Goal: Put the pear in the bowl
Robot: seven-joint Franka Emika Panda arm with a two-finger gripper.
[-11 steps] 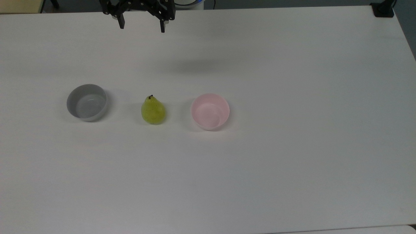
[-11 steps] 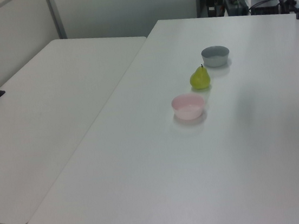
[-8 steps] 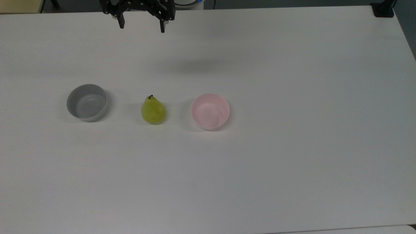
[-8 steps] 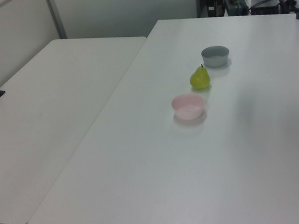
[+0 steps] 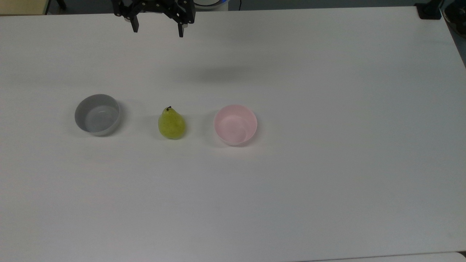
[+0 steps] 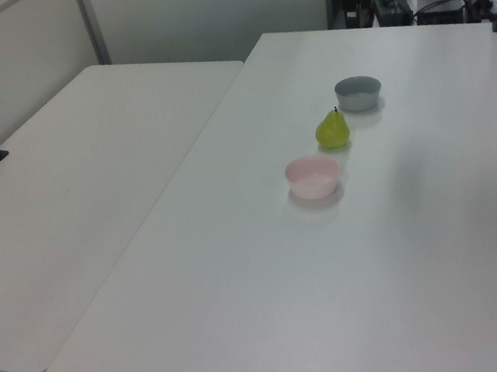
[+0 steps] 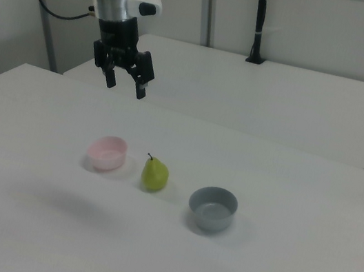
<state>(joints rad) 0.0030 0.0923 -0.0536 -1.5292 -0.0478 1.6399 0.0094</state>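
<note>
White laminate table [image 5: 327, 182] carries three items in a row, well apart from the arm. Small yellow-green speckled pear with a short dark stem [image 5: 171, 123] stands upright on the tabletop, stem up, between the two bowls and touching neither. Small round pale pink glossy bowl [image 5: 235, 124] sits to the top view's right of the pear, mouth up, nothing inside. Small round grey bowl [image 5: 97, 114] sits to the top view's left of the pear, also with nothing in it.

Left view: grey bowl [image 6: 358, 93] farthest from the camera, pear [image 6: 332, 129] in the middle, pink bowl [image 6: 313, 177] nearest. Right view: pink bowl [image 7: 107, 153] on the right view's left, pear [image 7: 154, 174] centre, grey bowl [image 7: 212, 208] on the right view's right.

Black two-finger gripper [image 5: 157, 32] hangs at the top view's upper edge, fingers spread wide, nothing between them. In the right view the gripper [image 7: 125, 88] points downward, high above the table, beyond the pink bowl. Its soft shadow falls on the tabletop, clear of all three items.
</note>
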